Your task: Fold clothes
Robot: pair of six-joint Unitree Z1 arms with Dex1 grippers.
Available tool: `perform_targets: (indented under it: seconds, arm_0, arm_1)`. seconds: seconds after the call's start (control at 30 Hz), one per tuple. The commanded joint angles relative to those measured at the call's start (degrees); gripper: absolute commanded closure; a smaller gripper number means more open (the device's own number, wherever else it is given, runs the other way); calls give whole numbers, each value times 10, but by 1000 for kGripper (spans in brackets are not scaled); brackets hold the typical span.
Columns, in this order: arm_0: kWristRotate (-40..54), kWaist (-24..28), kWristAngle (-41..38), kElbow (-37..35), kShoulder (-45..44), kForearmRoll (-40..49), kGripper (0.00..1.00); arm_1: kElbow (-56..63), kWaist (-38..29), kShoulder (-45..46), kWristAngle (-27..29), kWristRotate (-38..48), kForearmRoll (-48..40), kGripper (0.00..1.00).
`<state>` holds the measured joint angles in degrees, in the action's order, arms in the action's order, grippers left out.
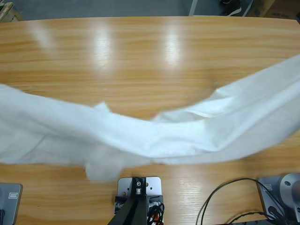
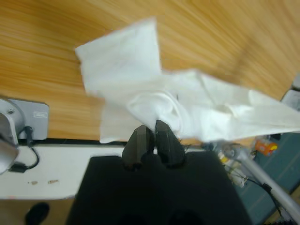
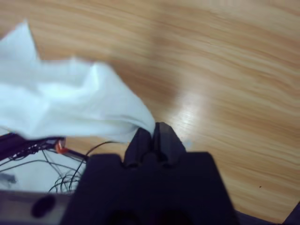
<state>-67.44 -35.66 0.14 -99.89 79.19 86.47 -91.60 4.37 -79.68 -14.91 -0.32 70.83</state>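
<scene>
A plain white shirt (image 1: 154, 136) hangs stretched across the table from the left edge to the right edge in the high view, sagging in the middle with a loose flap near the front edge. Neither gripper shows in the high view. Along the left wrist view, my left gripper (image 2: 152, 132) is shut on a bunched part of the white shirt (image 2: 187, 103), which spreads away above the wood. In the right wrist view, my right gripper (image 3: 151, 133) is shut on an edge of the white shirt (image 3: 65, 108), which trails off to the left.
The wooden table (image 1: 140, 56) runs wide behind the cloth. Black cables (image 1: 225, 201) lie at the front right near a grey arm base (image 1: 286, 192). Another grey base plate (image 2: 33, 119) and a white ledge show in the left wrist view.
</scene>
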Motion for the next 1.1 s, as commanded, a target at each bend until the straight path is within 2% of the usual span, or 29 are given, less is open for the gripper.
perform_targets:
  seconds: [0.03,0.17,0.27,0.37,0.43,0.5,0.57,0.6,0.63,0.67,0.7,0.8,0.9,0.97,1.1]
  arm_0:
    - [138,162,89,-212,240,84,1000]
    - [169,204,91,-429,340,85,1000]
    - [188,209,93,-475,341,86,1000]
    - [196,205,113,-460,309,87,1000]
    - [199,206,111,-418,293,87,1000]
    - [191,214,16,-303,289,86,1000]
    - [187,205,-13,-199,282,86,1000]
    - [180,193,-9,-170,278,84,1000]
    - [174,182,-7,-164,277,82,1000]
    - [167,172,-7,-168,278,80,1000]
    - [161,167,-7,-176,278,78,1000]
    - [148,152,5,-214,275,78,1000]
    - [145,127,22,-236,270,78,1000]
    - [145,114,34,-236,269,78,1000]
    - [136,108,52,-243,256,77,1000]
  arm_1:
    - [-67,5,-173,2,-12,-137,1000]
    - [-132,13,-219,0,-26,-154,1000]
    - [-148,13,-217,-15,-41,-158,1000]
    - [-139,13,-210,-20,-52,-159,1000]
    - [-120,13,-212,-18,-47,-159,1000]
    - [-77,18,-221,-19,-24,-144,1000]
    - [-15,30,-226,-20,-3,-130,1000]
    - [8,32,-228,-9,8,-121,962]
    - [32,32,-226,5,33,-111,384]
    - [48,32,-223,1,52,-108,71]
    - [62,31,-214,-2,69,-103,1]
    - [47,-3,-171,11,83,-64,0]
    - [-1,-32,-115,23,55,-84,0]
    - [-24,-39,-131,10,31,-104,0]
    - [1,-39,-232,-18,18,-216,12]
